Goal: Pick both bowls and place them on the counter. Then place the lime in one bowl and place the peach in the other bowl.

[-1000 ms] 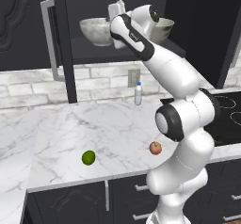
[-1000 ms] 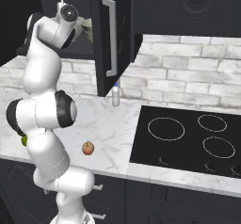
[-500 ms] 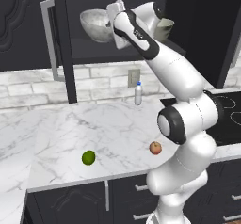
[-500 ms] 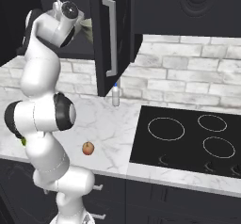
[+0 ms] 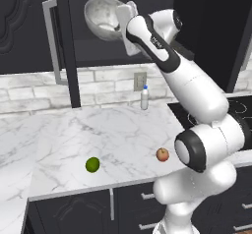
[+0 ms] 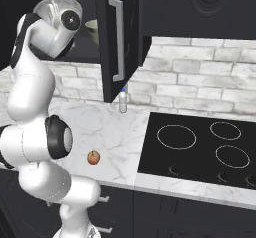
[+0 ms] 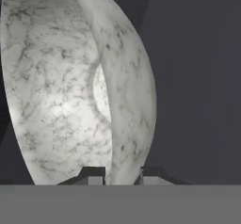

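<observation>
White marble with grey veins makes up the counter [image 5: 123, 130], and nearest its front edge sit the lime [image 5: 92, 164] and the peach [image 5: 162, 154], well apart from each other and both loose on the slab. From the right base view the peach [image 6: 93, 157] shows again near the front edge, while the arm's white body covers the spot where the lime lies. Farther back a small bottle [image 5: 144, 98] stands upright near the brick wall, with the black stovetop [image 6: 200, 147] off to its right.

Up above, inside the open dark cabinet, the gripper [image 5: 118, 24] reaches to the white-grey marbled bowl [image 5: 102, 17], which is tilted with its hollow turned outward. The hand view gives the clearest look: the two fingertips [image 7: 92, 175] stand close together on either side of the bowl's rim [image 7: 123, 138], one inside the hollow and one outside, pinching the wall (their very ends are cut off at the bottom). The second bowl [image 6: 92, 26] is barely a sliver of pale rim behind the cabinet door [image 6: 117, 37], too hidden to read its pattern.
</observation>
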Controlling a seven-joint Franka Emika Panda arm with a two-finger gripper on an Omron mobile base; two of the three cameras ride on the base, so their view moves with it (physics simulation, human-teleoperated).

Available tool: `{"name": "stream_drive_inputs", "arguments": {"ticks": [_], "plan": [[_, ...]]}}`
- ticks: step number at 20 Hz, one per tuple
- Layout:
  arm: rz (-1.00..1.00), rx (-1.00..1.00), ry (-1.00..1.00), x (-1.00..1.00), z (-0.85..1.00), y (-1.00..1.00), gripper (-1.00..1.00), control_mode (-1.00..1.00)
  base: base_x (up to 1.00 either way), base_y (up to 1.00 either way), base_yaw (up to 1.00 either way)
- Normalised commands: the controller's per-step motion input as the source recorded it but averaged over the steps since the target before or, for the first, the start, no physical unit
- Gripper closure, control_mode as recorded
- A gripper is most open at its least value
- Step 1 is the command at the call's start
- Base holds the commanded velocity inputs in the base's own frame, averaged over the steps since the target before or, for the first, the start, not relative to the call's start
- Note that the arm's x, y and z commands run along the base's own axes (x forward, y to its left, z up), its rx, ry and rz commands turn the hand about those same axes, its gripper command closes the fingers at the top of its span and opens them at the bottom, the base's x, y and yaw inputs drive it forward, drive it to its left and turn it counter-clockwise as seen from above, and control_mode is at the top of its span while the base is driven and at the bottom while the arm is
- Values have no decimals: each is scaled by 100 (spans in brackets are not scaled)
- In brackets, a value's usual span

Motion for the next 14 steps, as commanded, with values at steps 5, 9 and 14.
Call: {"name": "stream_drive_inputs", "arguments": {"ticks": [5,9,14], "plan": [[3,-3,-13,-67,-9,0,100,-100,0,0,0],[1,-1,-3,-62,0,0,100,-100,0,0,0],[0,0,0,-62,7,-4,100,-100,0,0,0]]}}
